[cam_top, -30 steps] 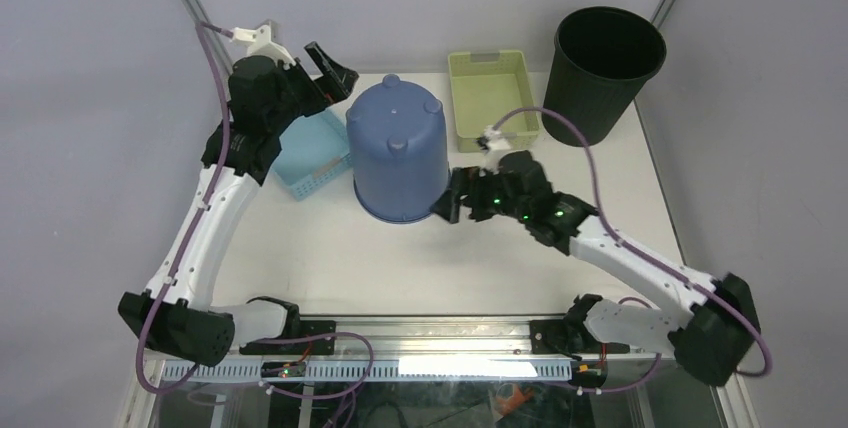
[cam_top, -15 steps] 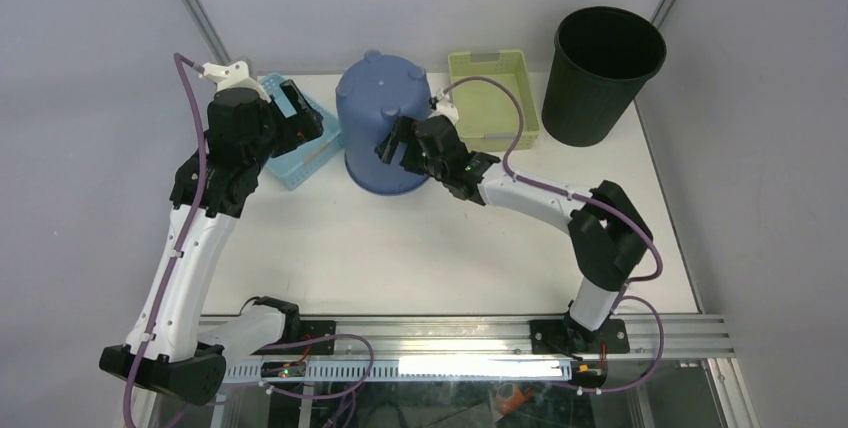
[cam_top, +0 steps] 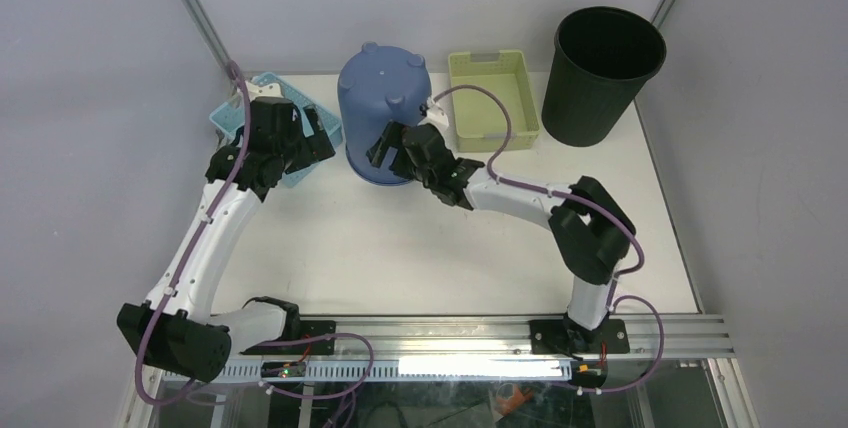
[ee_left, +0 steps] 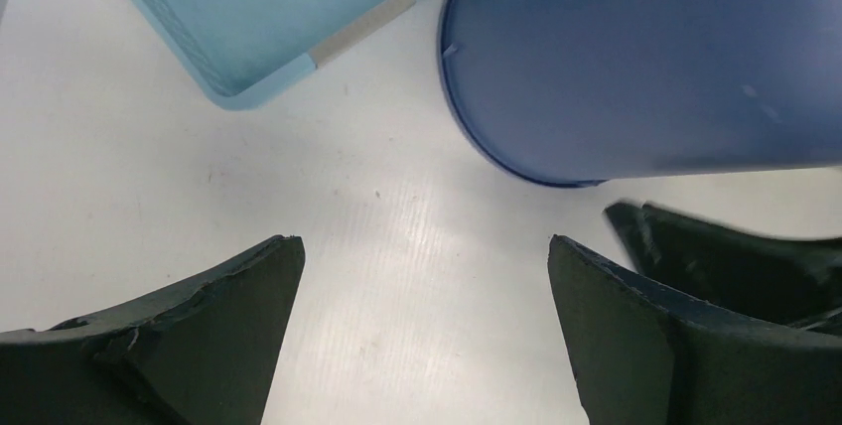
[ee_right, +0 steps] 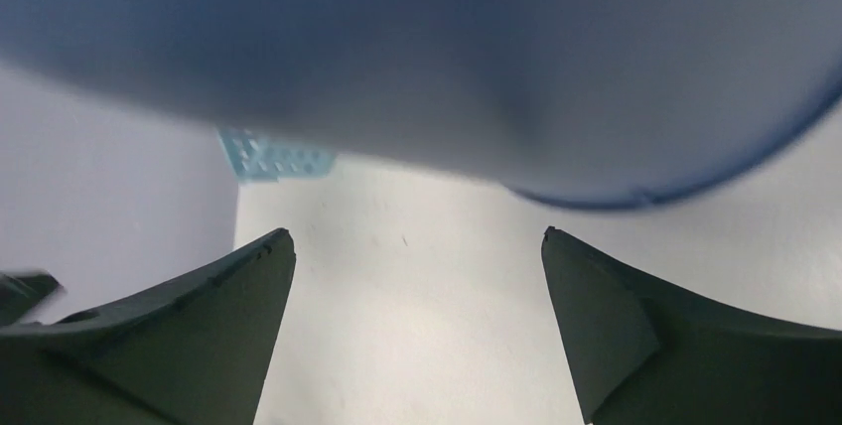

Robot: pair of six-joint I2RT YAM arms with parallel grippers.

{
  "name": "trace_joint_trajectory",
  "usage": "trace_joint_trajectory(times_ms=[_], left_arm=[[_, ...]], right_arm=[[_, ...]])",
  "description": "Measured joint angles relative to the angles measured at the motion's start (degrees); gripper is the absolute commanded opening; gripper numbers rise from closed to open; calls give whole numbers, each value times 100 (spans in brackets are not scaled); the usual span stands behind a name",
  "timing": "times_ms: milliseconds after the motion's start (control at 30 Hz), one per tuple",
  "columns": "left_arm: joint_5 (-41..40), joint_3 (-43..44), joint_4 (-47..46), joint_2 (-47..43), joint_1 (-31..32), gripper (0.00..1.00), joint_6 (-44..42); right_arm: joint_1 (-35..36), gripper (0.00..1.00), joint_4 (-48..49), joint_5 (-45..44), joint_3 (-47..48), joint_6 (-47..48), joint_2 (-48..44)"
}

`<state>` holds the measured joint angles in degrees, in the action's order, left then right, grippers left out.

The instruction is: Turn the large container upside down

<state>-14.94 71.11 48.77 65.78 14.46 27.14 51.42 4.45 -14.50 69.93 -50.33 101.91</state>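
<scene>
The blue bucket (cam_top: 385, 113) stands with its mouth down on the surface (cam_top: 420, 248), and its bottom with the small feet points up. It is now at the back of the surface, between the light blue basket (cam_top: 240, 113) and the green tray (cam_top: 490, 93). One second ago it stood more toward the middle, so it has slid backward and a little to the left. The basket has hardly changed place: before it lay just beside the bucket's left side, and now it still sits there, close to the bucket. My left hand (cam_top: 322, 138) was raised above the basket earlier; now it is lower but still raised, near the left side of the bucket, with its fingers (ee_left: 179, 346) apart and only bare surface between them. My right hand (cam_top: 388, 148) was at the bucket's right base one second ago. Now its arm reaches farther to the back and left and the hand is at the near right side of the bucket. Its fingers are spread too, and the blue wall is in front of them, not between them. The black bin (cam_top: 605, 73) has not moved.
</scene>
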Motion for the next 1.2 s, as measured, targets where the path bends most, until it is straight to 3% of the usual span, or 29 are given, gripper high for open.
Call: trace_joint_trajectory(times_ms=[233,400,667,800,1000,1200], left_arm=[[422,-249,-188,393,-492,99,-146],[772,-417,-551,671,-1213,99,-105],[916,63,-977,2050,-1419,99,149],[590,533,-1213,2826,-1416,99,-175],[627,750,-1475,3604,-1419,97,-579],[1117,129,-1550,3276,-1414,98,-483]], right_arm=[[-734,100,214,57,1696,-61,1252],[-1274,100,568,197,1325,-81,1113],[-767,99,496,647,-675,118,-555],[-654,100,227,918,-1641,439,-1746],[-708,100,-564,619,-2833,566,-3429],[-710,99,-1502,7,-3091,645,-4540]])
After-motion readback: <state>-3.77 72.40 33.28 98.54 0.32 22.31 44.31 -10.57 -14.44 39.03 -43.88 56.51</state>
